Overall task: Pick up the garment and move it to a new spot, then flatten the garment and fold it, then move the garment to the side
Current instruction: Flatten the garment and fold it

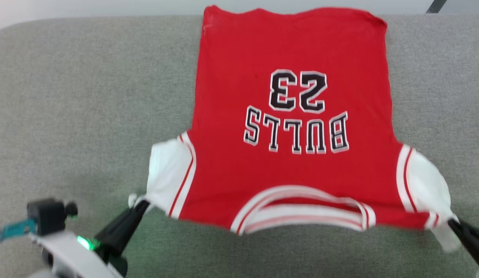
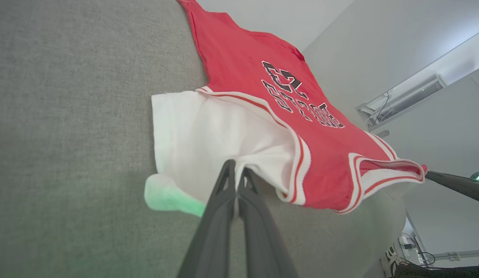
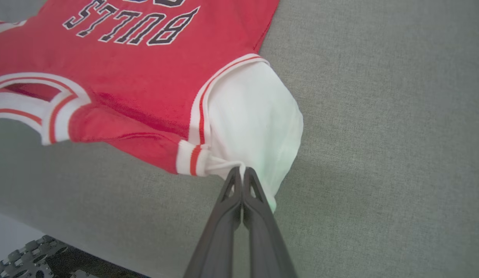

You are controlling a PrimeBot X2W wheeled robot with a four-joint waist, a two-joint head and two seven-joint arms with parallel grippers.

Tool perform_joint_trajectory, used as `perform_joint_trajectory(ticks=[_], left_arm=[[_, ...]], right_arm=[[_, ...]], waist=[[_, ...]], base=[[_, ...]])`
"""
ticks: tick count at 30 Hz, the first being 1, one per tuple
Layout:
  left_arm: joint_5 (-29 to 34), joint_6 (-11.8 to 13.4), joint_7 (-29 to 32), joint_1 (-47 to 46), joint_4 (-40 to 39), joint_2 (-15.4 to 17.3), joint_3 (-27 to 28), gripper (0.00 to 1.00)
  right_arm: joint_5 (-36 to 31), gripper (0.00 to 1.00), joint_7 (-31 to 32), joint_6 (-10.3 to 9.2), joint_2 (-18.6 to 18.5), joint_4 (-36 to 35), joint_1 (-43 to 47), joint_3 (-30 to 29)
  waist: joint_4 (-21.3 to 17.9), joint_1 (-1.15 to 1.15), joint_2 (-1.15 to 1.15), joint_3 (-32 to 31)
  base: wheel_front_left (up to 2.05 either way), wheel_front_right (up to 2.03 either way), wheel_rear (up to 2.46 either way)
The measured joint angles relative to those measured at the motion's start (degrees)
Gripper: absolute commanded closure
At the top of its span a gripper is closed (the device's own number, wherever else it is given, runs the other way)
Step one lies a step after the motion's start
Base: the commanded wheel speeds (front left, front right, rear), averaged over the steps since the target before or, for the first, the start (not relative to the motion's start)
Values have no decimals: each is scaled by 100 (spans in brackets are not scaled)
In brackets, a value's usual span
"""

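Item: garment (image 1: 293, 116), stretched between the grippers, body lying ahead of the fingertips on the grey cushion (image 1: 69, 96) | Hold: left gripper (image 1: 142, 205) and right gripper (image 1: 452, 223) each pinched on a white sleeve edge | Handling, judged: light, limp, sags mid-span; grip corners, pull taut.

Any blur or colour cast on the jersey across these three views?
Head view: jersey slightly blurred at the collar. Left wrist view: green glow on the sleeve tip beside the left gripper. Right wrist view: sharp, faint green tint on the other sleeve by the right gripper.
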Motion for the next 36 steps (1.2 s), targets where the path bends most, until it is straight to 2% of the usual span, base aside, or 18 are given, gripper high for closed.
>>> perform_joint_trajectory(ticks=[6,11,14,19,22,29,36], left_arm=[[115,258,1,925,-655,205,471,100],[310,335,0,1122,-771,186,628,100],[366,256,137,1009,-658,-25,502,100],[511,192,352,642,-105,-430,292,100],[511,66,457,514,296,-725,144,100],[679,-108,532,209,1185,-1188,-82,100],[814,-237,547,7,1675,-1402,-223,100]], right_arm=[[140,100,525,0,15,-430,649,-219],[243,100,637,0,-62,-511,646,-265],[231,100,675,0,-291,-311,438,-31],[277,100,631,0,-398,223,195,472],[285,100,537,0,-396,624,113,739],[92,100,-118,0,-589,1662,-118,1281],[-77,100,-901,25,-686,2524,-452,1734]], waist=[[50,0,0,-34],[87,0,0,15],[92,0,0,48],[100,0,0,126],[103,0,0,186],[107,0,0,306],[99,0,0,360]], base=[[0,0,0],[0,0,0],[0,0,0],[0,0,0],[0,0,0],[0,0,0],[0,0,0]])
